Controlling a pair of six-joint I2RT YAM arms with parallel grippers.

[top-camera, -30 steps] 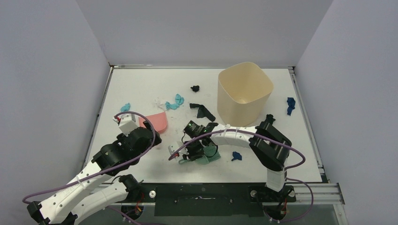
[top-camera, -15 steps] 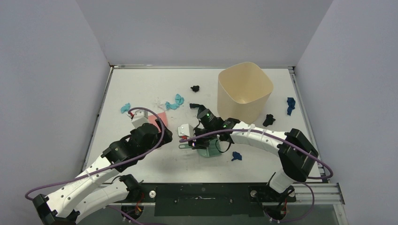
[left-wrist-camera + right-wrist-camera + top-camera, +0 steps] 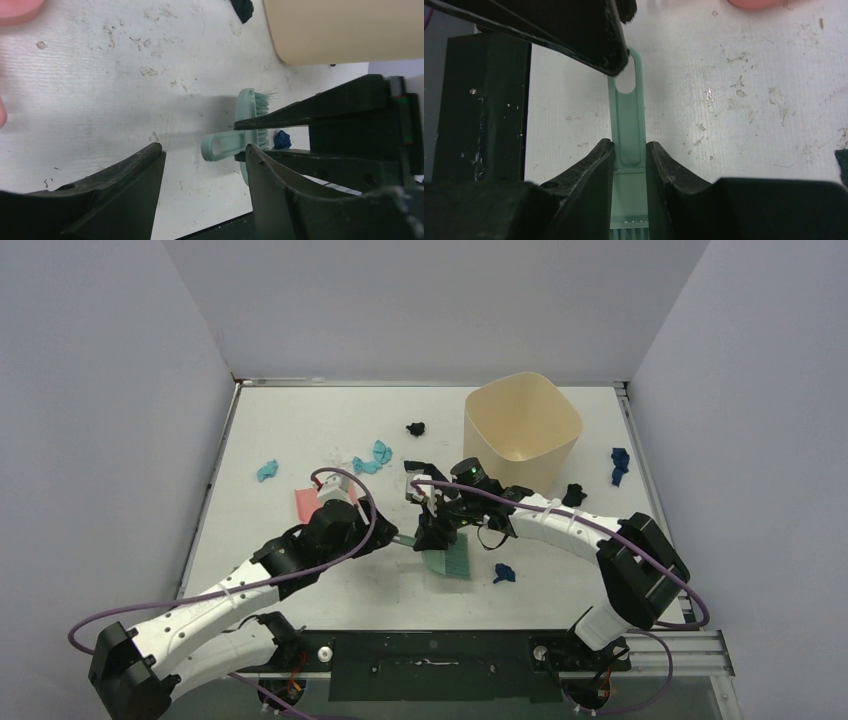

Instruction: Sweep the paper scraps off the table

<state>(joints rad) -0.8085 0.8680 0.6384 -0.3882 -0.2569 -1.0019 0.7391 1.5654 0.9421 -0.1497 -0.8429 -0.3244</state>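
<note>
Right claw [image 3: 630, 150]: pinches the flat handle of the pale green plastic hand brush [image 3: 628, 117] tight between both pads, on the near side of the tall beige plastic bin [image 3: 520, 440]. Left claw [image 3: 204, 148]: gapes wide with nothing held, fingers either side of the handle's looped tip.

Risks a clash if closed here, with two claws crowding one thin handle. Could twist the brush out of line, or flick the light scraps away instead of gathering them.

Crumpled paper scraps, outward from there: dark blue wad [image 3: 503, 573] near the bin's front, beside the bristles; black wad [image 3: 573, 496] just beside its right corner; dark blue twist [image 3: 620, 465] well to its right; black bit [image 3: 416, 428] and teal crumples [image 3: 378, 458] to its left, one teal scrap [image 3: 267, 471] further left. Flat pink dustpan [image 3: 305, 503] also left of the bin.

Matt white table [image 3: 300, 420], scuffed grey and speckled; smooth rounded bin walls; stiff fine bristles.
</note>
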